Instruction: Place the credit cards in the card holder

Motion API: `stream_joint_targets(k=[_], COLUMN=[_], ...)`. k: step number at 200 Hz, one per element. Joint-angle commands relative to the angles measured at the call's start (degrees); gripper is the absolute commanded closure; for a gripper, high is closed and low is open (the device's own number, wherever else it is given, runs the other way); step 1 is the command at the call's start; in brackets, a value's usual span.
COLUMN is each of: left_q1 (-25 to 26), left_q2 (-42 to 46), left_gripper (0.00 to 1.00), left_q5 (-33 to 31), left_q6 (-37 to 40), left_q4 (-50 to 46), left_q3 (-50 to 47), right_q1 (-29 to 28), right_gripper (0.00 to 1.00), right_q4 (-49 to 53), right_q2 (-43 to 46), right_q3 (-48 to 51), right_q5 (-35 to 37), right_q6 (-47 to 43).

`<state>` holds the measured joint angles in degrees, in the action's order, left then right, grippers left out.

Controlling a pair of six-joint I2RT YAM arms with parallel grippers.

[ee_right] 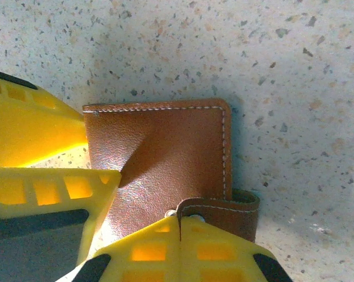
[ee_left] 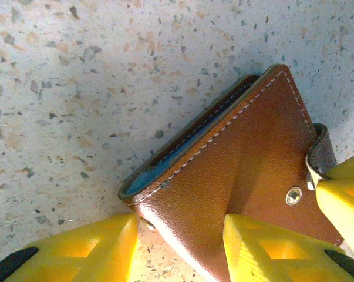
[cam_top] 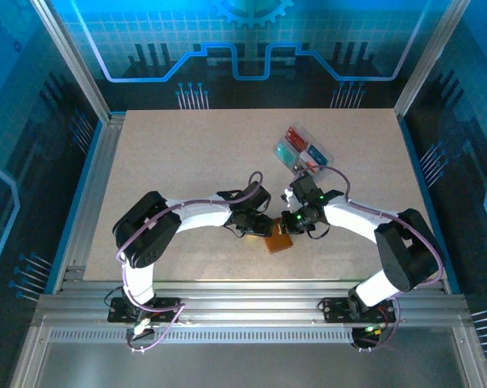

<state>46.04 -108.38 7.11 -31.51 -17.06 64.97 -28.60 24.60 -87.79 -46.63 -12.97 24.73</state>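
Note:
The brown leather card holder [cam_top: 279,240] lies closed on the table between both arms. In the left wrist view its lower corner [ee_left: 241,158] sits between my left gripper's [ee_left: 179,247] yellow fingers [ee_left: 88,252], which are part open. A blue strip [ee_left: 165,166] shows in its open edge; I cannot tell whether that is lining or a card. My right gripper [ee_right: 191,226] is shut on the clasp tab [ee_right: 223,208], lifted off the cover [ee_right: 159,153]. The credit cards [cam_top: 295,135] lie in red, teal and blue in a clear tray further back.
The clear plastic tray [cam_top: 302,148] stands at the back right of the speckled table [cam_top: 186,162]. A metal frame rail [cam_top: 98,186] runs along the table's left side. My left gripper's fingers [ee_right: 41,135] press close to the card holder's left edge in the right wrist view.

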Motion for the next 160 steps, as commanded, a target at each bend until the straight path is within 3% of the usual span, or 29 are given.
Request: stream_joint_targets(k=[1,160], left_q1=[0.99,1.0], left_q2=[-4.13,-4.22], left_gripper=[0.56,0.56], left_q5=[1.32,1.67], left_q6=[-0.67,-0.66], left_q4=[1.89,2.03], left_q3=[-1.95,-1.86], right_q1=[-0.92,-2.32], right_gripper=[1.0,1.0], right_q4=[0.27,-0.43], right_q2=[-0.81,-1.85], right_q3=[-1.18,-0.39], right_q5=[-1.99,-3.51], right_q6=[-0.82,-0.59])
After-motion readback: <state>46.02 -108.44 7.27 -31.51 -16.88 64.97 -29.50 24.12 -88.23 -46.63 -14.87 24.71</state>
